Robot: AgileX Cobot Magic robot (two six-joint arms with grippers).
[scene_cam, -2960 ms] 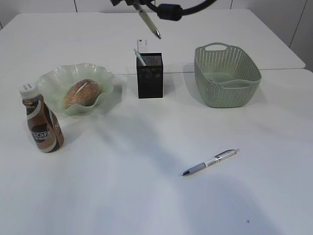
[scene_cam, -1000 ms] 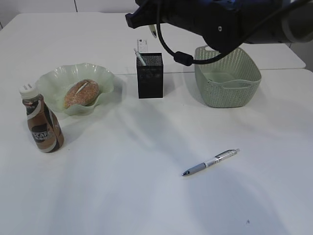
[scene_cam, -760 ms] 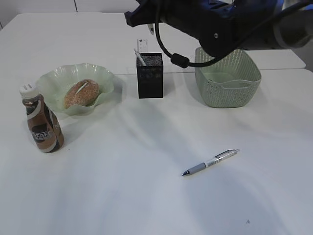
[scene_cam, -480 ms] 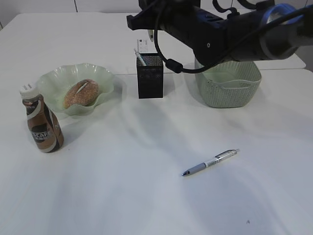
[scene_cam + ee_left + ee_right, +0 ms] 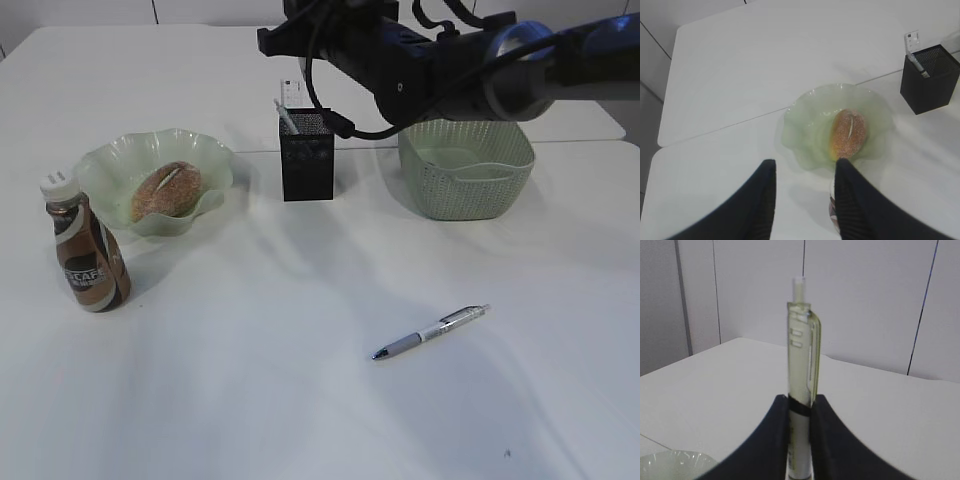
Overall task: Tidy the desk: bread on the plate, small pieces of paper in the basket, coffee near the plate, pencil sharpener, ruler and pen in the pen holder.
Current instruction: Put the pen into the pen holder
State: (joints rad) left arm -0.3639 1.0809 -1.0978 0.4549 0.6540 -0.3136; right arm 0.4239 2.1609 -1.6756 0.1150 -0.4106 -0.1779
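My right gripper (image 5: 800, 405) is shut on a pale yellow-green pen (image 5: 800, 350), held upright. In the exterior view this gripper (image 5: 305, 52) hangs above the black mesh pen holder (image 5: 306, 155), which holds a white ruler (image 5: 290, 93) and a white pen (image 5: 286, 115). A second pen (image 5: 430, 330) lies on the table at the front right. The bread (image 5: 165, 190) lies on the green plate (image 5: 110, 165), and the coffee bottle (image 5: 88, 250) stands next to it. My left gripper (image 5: 802, 167) is open and empty, high over the table, pointing toward the plate (image 5: 805, 135) and bread (image 5: 848, 134).
A green basket (image 5: 465, 165) stands right of the pen holder, partly behind my right arm. The pen holder (image 5: 930, 80) also shows in the left wrist view. No paper pieces or sharpener are in sight.
My right arm has come down and across the back of the table with the pen, and now covers the space above the pen holder. Objects on the table have not moved.
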